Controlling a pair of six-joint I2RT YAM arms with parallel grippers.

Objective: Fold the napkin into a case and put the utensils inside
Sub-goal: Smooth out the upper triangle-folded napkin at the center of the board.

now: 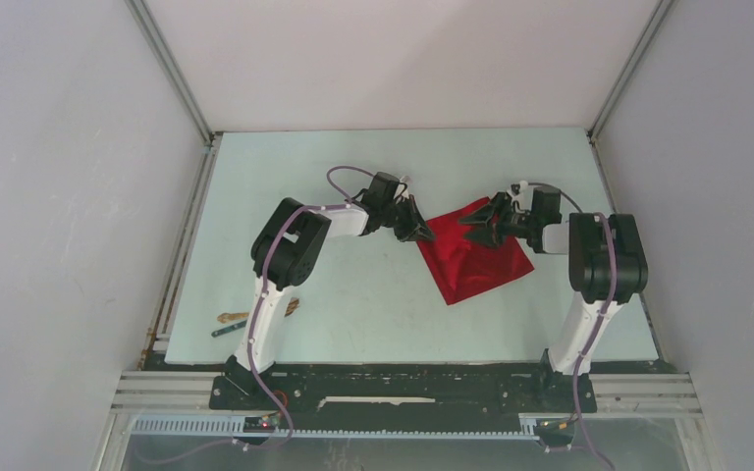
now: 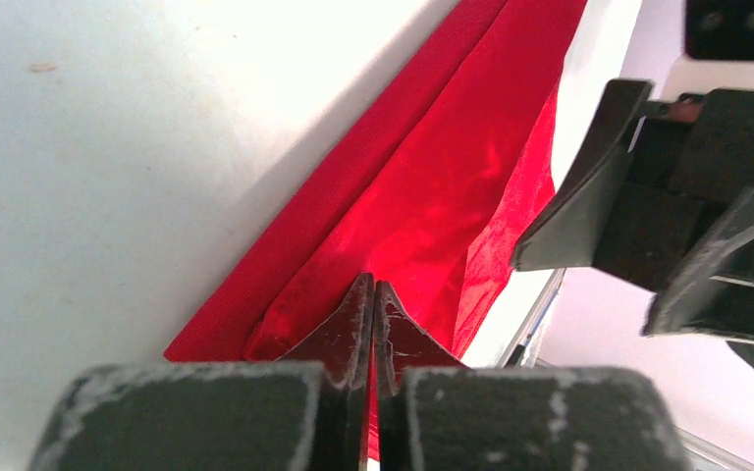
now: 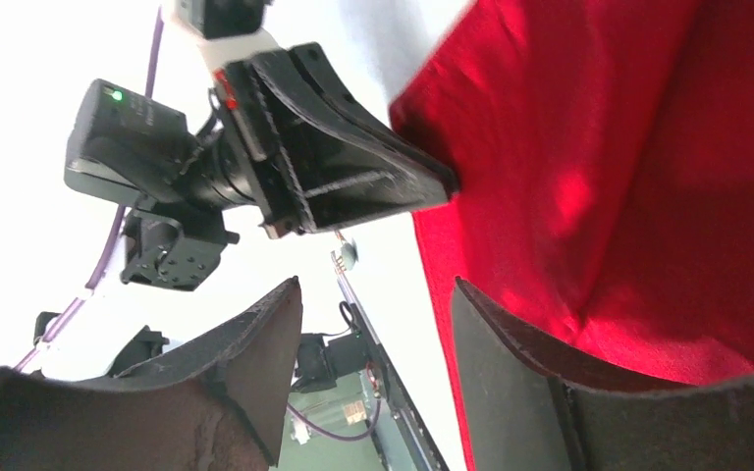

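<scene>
Centrally, both arms bend inward over the napkin point(image 1: 476, 265): the left gripper point(image 1: 420, 234) pinches its left corner, the right gripper point(image 1: 471, 224) hangs spread above its top corner, well apart from the table point(image 1: 373, 167) edges.

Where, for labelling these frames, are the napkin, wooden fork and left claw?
napkin point(image 1: 476, 257): top view, middle of the red cloth.
wooden fork point(image 1: 230, 317): top view, its visible left end.
left claw point(image 2: 374, 285): left wrist view, between its closed tips.
</scene>
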